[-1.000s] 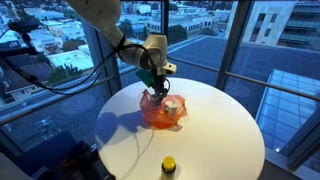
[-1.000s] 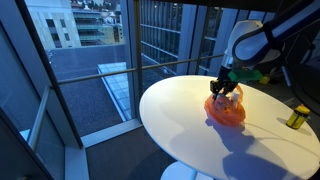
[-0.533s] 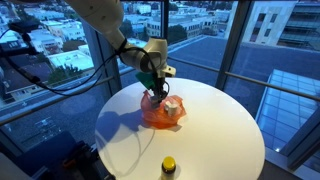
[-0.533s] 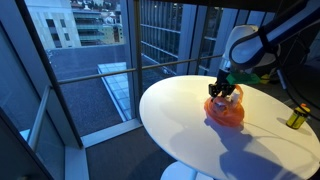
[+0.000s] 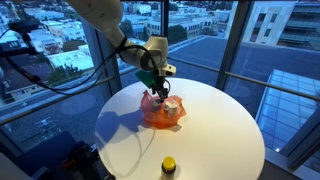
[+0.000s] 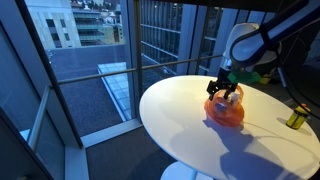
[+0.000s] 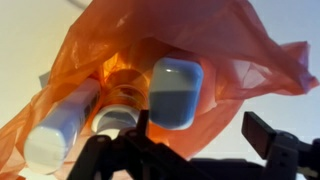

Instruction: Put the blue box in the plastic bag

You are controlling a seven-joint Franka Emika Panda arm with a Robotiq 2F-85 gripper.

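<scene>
Lying just ahead of the wide-open, empty pincer [image 7: 200, 140]: blue box [image 7: 177, 92] inside plastic bag [image 7: 250, 50], long axis pointing away.

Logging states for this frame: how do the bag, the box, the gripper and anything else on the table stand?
plastic bag: mouth open, resting on the table.
blue box: inside the bag, not gripped.
white tube: lying inside the bag, beside the box.
gripper: open, empty, over the bag's mouth.
yellow container: standing on the table, apart from the bag.
</scene>
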